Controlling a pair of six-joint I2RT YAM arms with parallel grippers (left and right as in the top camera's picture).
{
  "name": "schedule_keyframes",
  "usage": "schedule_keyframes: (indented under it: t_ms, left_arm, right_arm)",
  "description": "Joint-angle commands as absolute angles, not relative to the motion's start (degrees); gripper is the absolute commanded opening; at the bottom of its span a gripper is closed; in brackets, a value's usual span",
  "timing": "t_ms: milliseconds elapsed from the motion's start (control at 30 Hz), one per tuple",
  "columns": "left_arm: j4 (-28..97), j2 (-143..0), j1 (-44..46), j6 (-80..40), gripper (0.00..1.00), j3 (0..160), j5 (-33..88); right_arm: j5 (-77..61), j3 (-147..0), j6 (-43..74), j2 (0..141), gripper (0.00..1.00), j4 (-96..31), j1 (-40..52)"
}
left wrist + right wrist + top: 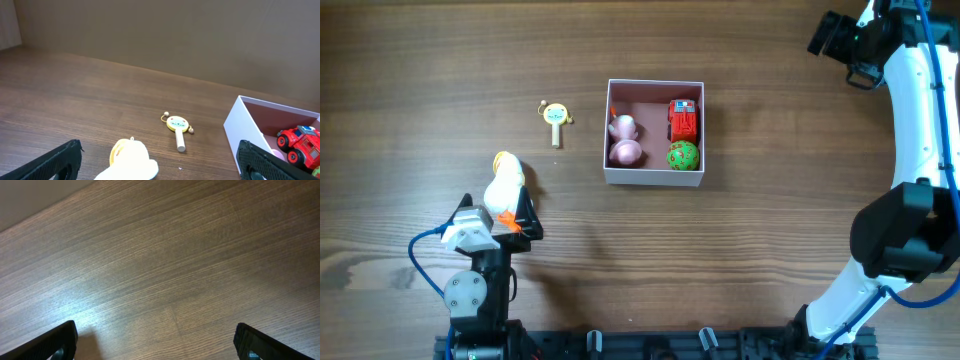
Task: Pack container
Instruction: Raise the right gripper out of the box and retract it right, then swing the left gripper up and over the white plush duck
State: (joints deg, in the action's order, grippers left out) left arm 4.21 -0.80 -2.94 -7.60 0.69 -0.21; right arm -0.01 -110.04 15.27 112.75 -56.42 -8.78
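The container (653,177), a white box with a pink inside, sits at the table's middle. It holds one pink toy (624,140), a red truck (683,119) and a green ball (682,155). A white and yellow duck toy (505,185) lies at the front left. My left gripper (498,208) stands open well above the duck's near end without touching it. In the left wrist view the duck (131,160) lies between the wide-apart fingers (55,162), with the container's wall (245,130) to the right. My right gripper (835,35) hangs open at the far right with nothing in it.
A small yellow rattle (556,116) with a wooden handle lies left of the container, also in the left wrist view as the rattle (177,125). The right wrist view shows only bare wood under the right gripper (157,345). The right arm's white links (920,120) stand along the right edge.
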Motion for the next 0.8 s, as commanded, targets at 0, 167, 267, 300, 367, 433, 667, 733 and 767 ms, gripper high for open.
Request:
schedule_keyframes:
  t_ms: [0,167,267,300,367,433,667,733,767]
  left_arm:
    - [4.05,-0.43,-2.5,-6.44,1.0,0.32,-0.93]
    - [3.86,-0.43,-2.5,-6.39,1.0,0.32,-2.11]
    - [3.62,-0.43,-2.5,-6.48,1.0,0.32,-1.5]
    - [3.66,-0.43,-2.5,-6.46,1.0,0.32,-0.64]
    - [3.2,-0.43,-2.5,-6.44,1.0,0.32,-0.32]
    - [1.8,-0.43,-2.5,-6.59,1.0,0.32,1.28]
    - [-9.04,-0.43,-2.5,-18.24,1.0,0.32,16.67]
    - [-11.49,-0.43,-2.5,-20.82,1.0,0.34,20.53]
    - [-12.86,-0.43,-2.5,-21.12,1.0,0.34,22.2]
  right_arm:
    - [-0.75,-109.89,15.2,112.29,1.0,-56.14,-8.64]
    - [-0.75,-109.89,15.18,112.29,1.0,-56.14,-8.64]
    - [-0.75,-109.89,15.18,112.29,1.0,-56.14,-8.64]
    - [-0.75,-109.89,15.18,112.29,1.0,-56.14,-8.64]
    - [-0.75,-109.89,15.2,112.29,1.0,-56.14,-8.64]
    - [-0.75,-109.89,15.2,112.29,1.0,-56.14,-8.64]
    - [-0.75,-109.89,15.16,112.29,1.0,-56.12,-8.64]
    - [-0.75,-109.89,15.18,112.29,1.0,-56.12,-8.64]
    - [-0.75,-109.89,15.2,112.29,1.0,-56.14,-8.64]
